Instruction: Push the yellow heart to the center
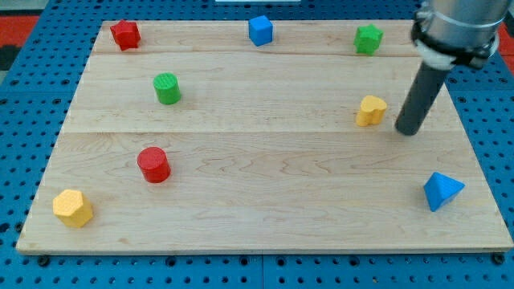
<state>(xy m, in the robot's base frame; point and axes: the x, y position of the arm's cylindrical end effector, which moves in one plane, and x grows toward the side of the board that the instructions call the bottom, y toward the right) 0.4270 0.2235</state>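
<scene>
Camera view: A wooden board (265, 209) dotted with coloured blocks, the arm's dark rod reaching in from the view's top right.
Yellow heart (371, 110): Sits right of the board's middle, well short of centre; the push looks barely begun, if begun at all.
Tip (409, 130): The rod has no jaws and holds nothing; its end rests just beside the heart on the view's right, a small gap showing, placed to drive it leftward.
Path: Bare wood lies between heart and centre.
Bystanders: Green cylinder (167, 88), red cylinder (152, 164), yellow block (73, 208), red block (125, 34), blue cube (260, 30), green block (369, 38) and blue triangular block (442, 191) all lie well apart from that line.
</scene>
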